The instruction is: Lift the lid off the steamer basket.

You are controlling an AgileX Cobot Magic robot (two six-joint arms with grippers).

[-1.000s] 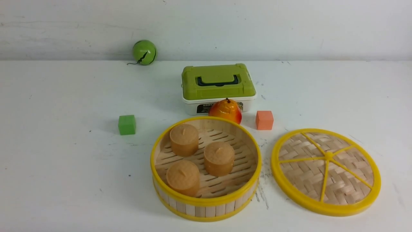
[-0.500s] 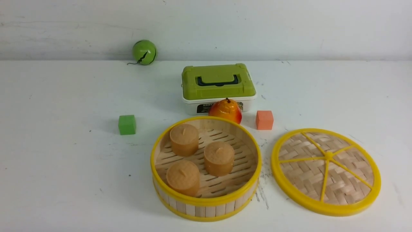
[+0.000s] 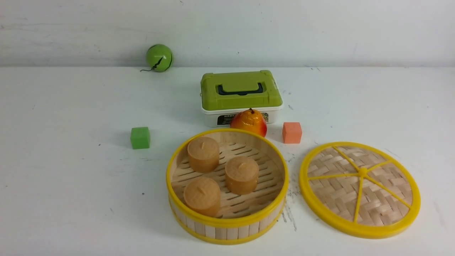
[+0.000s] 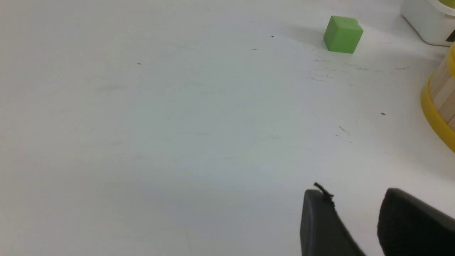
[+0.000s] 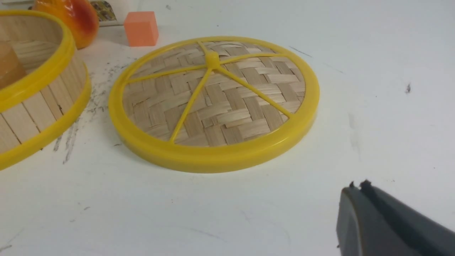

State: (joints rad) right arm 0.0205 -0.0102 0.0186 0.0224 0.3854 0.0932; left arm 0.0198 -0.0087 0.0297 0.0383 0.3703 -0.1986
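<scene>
The steamer basket (image 3: 227,223) stands uncovered at the front middle of the table, with three brown cylindrical buns (image 3: 241,175) on its slatted floor. The lid (image 3: 373,202) lies flat on the table just right of the basket, apart from it, spokes up. Neither gripper shows in the front view. In the left wrist view my left gripper (image 4: 355,199) is open and empty over bare table, with the basket's wall (image 4: 440,96) at the edge. In the right wrist view my right gripper (image 5: 359,186) is shut and empty, a short way off the lid (image 5: 227,106) and the basket (image 5: 35,106).
A white box with a green lid (image 3: 241,90) stands behind the basket, with a pear (image 3: 249,122) against its front. An orange cube (image 3: 292,132) sits right of the pear, a green cube (image 3: 140,137) left of the basket, a green ball (image 3: 159,57) at the back wall.
</scene>
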